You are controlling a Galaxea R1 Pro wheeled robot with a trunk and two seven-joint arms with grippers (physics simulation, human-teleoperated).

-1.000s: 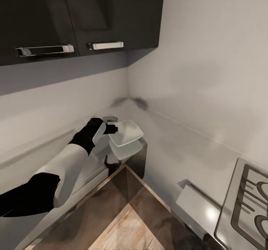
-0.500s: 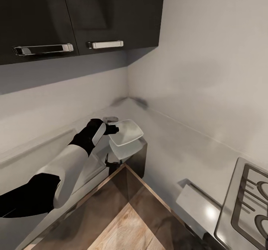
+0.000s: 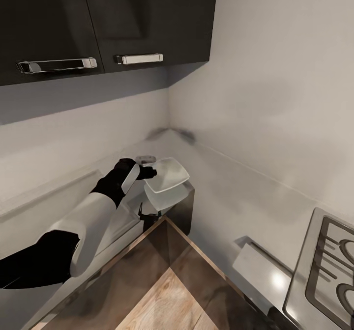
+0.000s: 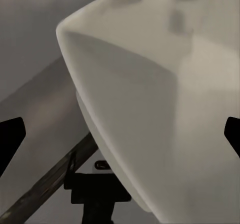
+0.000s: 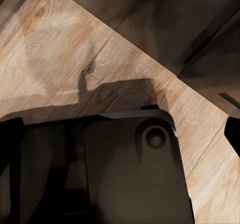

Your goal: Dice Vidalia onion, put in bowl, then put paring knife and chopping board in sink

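Soft, even light is washing the pale walls, leaving the dark cabinets dim and casting a grey band of shadow beneath them. The glossy surface is mirroring the bowl. Close up, the bowl is looking blurred and grainy in the left wrist view.

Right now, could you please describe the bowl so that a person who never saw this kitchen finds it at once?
Look below the dark wall cabinets, near the corner where the two light walls meet. There the left gripper is at the rim of the bowl, above the glossy countertop. It is white, shallow and squarish with rounded corners, unlike the metal stove further right.
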